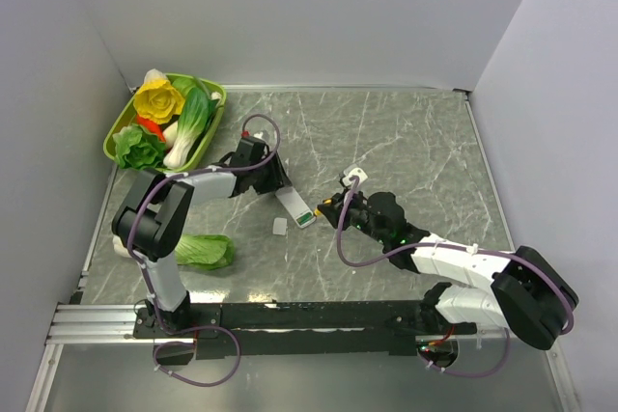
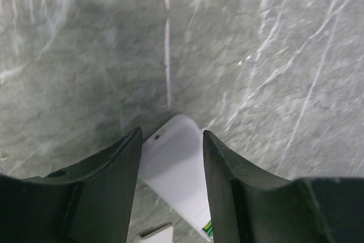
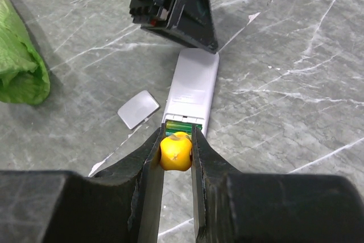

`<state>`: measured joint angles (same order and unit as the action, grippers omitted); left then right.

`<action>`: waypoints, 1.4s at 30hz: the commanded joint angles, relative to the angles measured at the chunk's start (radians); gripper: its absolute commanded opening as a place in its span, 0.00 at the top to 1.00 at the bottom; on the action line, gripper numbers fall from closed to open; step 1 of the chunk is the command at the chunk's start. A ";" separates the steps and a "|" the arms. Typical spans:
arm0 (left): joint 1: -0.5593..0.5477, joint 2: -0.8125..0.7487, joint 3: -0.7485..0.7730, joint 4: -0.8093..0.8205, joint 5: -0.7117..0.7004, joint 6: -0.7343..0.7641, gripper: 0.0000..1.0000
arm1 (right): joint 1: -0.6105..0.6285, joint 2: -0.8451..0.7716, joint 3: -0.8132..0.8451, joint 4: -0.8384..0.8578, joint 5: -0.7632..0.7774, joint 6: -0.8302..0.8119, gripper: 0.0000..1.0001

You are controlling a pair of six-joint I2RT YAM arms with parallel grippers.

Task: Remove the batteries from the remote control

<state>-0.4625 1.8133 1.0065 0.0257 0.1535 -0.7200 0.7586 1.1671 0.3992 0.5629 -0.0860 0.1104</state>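
At the far left corner of the grey marble table (image 1: 415, 142), green basket (image 1: 220, 98) of toy vegetables, well apart from the remote control (image 1: 295, 207). Near the left arm's base, loose leafy green vegetable (image 1: 205, 251) flat on the marble, likewise well apart. Just beside the remote control, on the left arm's side, small white square cover (image 1: 280, 226), lying separate and not touching it. At mid-table, between the two arms, the remote control itself: slim white bar, flat on the marble, plain face up, unmarked apart from a small hole near the far end. Far end hidden from above by the left gripper (image 2: 170, 157), fingers (image 2: 122, 180) part open over it, not yet closed on the two long edges. Near end open, with batteries (image 3: 183, 123) in place in the compartment, seen only as a narrow green band; number not distinguishable. Directly in front of that open end, right gripper (image 3: 176, 136) pinching the rounded yellow handle of a screwdriver (image 3: 175, 153), handle partly blocking the right wrist view of the compartment. Shaft and tip hidden; contact with the batteries not determinable.
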 commanded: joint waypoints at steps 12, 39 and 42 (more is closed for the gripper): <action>-0.008 -0.046 -0.081 0.062 0.021 -0.030 0.59 | 0.013 0.016 0.066 0.058 0.022 0.018 1.00; -0.042 -0.149 -0.074 0.135 0.109 -0.052 0.59 | 0.016 -0.035 0.059 -0.046 0.108 -0.014 1.00; -0.050 -0.109 -0.066 0.149 0.124 -0.052 0.64 | 0.018 -0.024 0.075 -0.055 0.106 -0.017 1.00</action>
<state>-0.5011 1.6577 0.9077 0.1188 0.1944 -0.7650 0.7681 1.1355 0.4282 0.4774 0.0113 0.1089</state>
